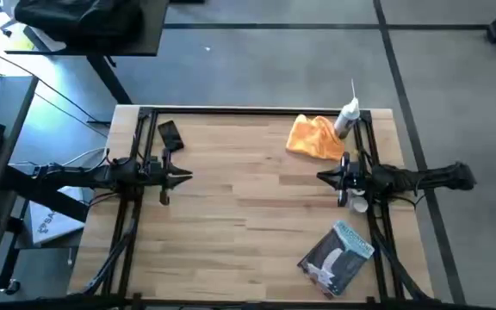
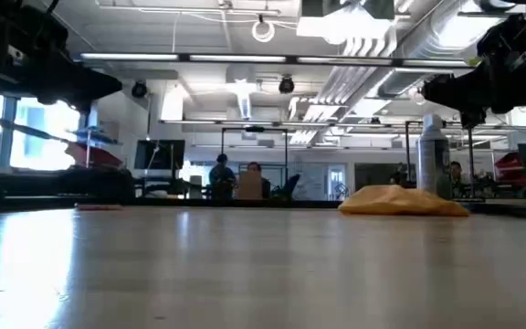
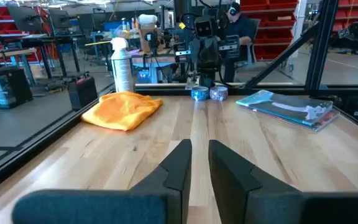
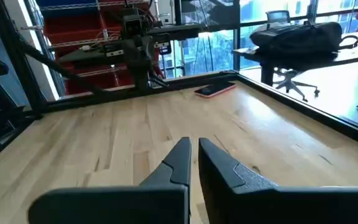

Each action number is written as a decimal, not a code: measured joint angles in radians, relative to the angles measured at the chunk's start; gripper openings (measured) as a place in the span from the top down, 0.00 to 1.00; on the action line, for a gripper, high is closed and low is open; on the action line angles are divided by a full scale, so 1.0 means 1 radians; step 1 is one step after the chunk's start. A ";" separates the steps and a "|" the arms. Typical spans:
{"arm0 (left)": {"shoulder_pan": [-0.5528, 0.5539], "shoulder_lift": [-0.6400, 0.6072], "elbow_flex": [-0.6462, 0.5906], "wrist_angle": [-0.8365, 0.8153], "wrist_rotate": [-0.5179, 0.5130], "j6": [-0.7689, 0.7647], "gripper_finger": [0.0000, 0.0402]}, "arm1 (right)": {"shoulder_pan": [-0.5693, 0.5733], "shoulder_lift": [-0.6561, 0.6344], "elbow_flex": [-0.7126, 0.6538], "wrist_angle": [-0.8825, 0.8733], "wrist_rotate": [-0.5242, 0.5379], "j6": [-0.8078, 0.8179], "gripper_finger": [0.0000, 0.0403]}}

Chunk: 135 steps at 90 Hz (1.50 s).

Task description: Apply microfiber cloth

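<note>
Microfiber cloth (image 1: 314, 137), high view: orange-yellow, crumpled, lying at about 1 o'clock from table (image 1: 248, 215) centre, near the far edge. White spray bottle (image 1: 347, 116) stands just beside it at 2 o'clock. Black phone (image 1: 170, 134) sits at 10 o'clock near the far left corner. Grey-blue printed packet (image 1: 338, 256) lies at 5 o'clock. Left gripper (image 1: 184, 177) hovers at 9 o'clock, tips pointing inward; right gripper (image 1: 324, 178) at 3 o'clock, facing it, close to the cloth but not touching.

Low view: cloth is a low heap flat on the table, bottle upright behind it. Both arms hang above the surface at the frame edges. People sit far back in the room.

Left wrist view: left gripper's 2 fingers (image 3: 178, 165) nearly together, narrow gap, holding nothing. Cloth, bottle and packet lie ahead, plus 2 small round items (image 3: 208, 94) under the right arm.

Right wrist view: right gripper's fingers (image 4: 180, 158) nearly together, slim gap, empty. Phone lies ahead near the far edge.
</note>
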 joint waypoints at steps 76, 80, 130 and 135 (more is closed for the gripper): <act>0.000 0.000 0.000 0.000 0.000 0.000 0.91 | 0.000 0.000 0.000 0.227 -0.027 0.045 1.00; 0.000 0.000 0.000 0.000 0.000 0.000 0.91 | 0.000 0.000 0.000 0.259 -0.015 0.068 1.00; 0.000 0.000 0.000 0.000 0.000 0.000 0.91 | 0.000 0.313 0.000 0.487 0.170 0.308 1.00; 0.000 0.000 0.000 0.000 0.000 0.000 0.91 | 0.000 0.382 0.000 0.563 0.210 0.349 1.00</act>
